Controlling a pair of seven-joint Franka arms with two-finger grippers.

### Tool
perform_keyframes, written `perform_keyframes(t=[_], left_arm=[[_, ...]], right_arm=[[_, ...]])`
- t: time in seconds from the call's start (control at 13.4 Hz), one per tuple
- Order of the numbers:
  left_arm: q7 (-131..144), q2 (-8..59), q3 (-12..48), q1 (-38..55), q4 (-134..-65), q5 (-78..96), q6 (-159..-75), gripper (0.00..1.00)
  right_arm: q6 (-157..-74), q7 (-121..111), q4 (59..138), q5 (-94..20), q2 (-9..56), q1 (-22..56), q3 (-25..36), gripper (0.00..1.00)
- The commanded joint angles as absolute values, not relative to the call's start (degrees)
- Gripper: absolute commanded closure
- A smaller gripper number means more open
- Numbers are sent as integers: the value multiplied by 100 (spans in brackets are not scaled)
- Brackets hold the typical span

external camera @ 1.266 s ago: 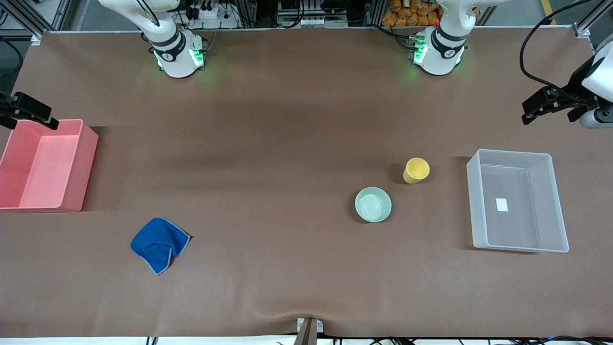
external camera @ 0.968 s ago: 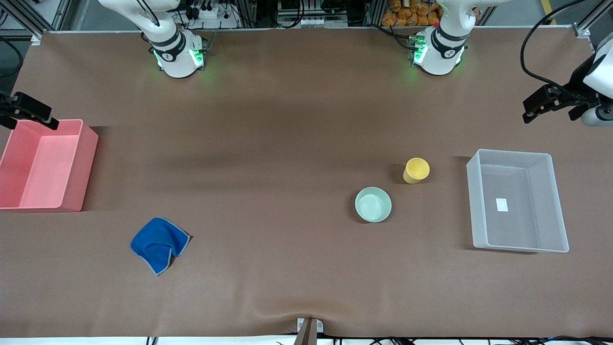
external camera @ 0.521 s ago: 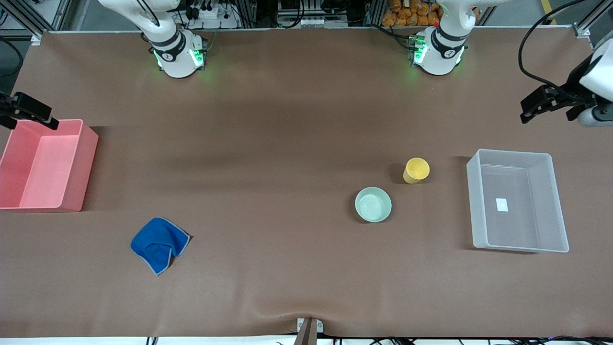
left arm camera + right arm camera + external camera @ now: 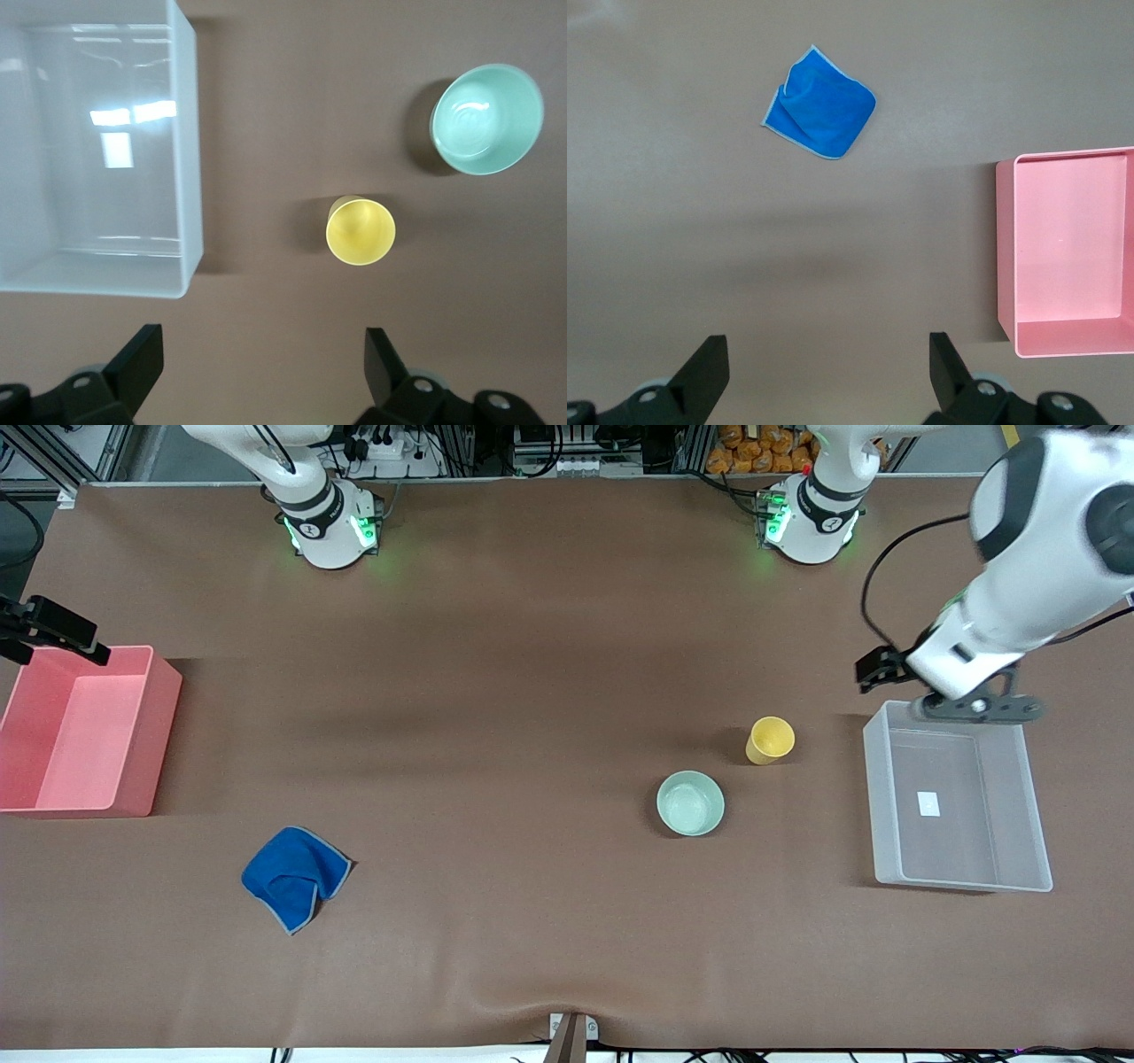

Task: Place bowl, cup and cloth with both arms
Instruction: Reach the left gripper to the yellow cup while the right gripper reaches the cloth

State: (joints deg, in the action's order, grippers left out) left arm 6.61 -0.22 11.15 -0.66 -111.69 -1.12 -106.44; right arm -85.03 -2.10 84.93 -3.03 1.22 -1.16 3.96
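Observation:
The yellow cup [image 4: 770, 739] stands on the table, with the mint-green bowl [image 4: 690, 803] nearer the front camera beside it. Both show in the left wrist view, the cup [image 4: 360, 231] and the bowl [image 4: 487, 119]. The blue cloth [image 4: 294, 876] lies crumpled toward the right arm's end and also shows in the right wrist view [image 4: 821, 115]. My left gripper [image 4: 974, 708] is open and empty, up in the air by the clear tray's farther edge; its open jaws [image 4: 263, 359] show over bare table. My right gripper [image 4: 53, 633] waits open and empty [image 4: 828, 361] by the pink bin.
A clear plastic tray [image 4: 1028, 797] sits at the left arm's end, beside the cup, and shows in the left wrist view [image 4: 186, 159]. A pink bin [image 4: 164, 726] sits at the right arm's end and shows in the right wrist view [image 4: 1005, 257].
My left arm has swung in from the table's edge and now hangs by the clear tray's farther edge, closer to the cup. The right arm, cup, bowl and cloth have not moved.

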Motion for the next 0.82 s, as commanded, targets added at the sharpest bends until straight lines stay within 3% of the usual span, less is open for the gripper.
perform_keyframes(t=[0.0,0.45,0.67,0.74], left_arm=[[650,-54,1160,-70,-12126,9,-11721,0],[737,1044,1309,-70,-12278,9,-12559,0],[756,1396,1406,-62,-12278,9,-12893,23],[756,1511,1415,-62,-12278,9,-12963,35]], right_arm=[[-8508,-264,8420,-343,376,-79,396,0],[-8745,-229,8394,-299,1115,69,396,0],[-9464,-272,8402,-386,1632,53,404,0],[-9509,-368,8368,-378,1896,-17,404,0]])
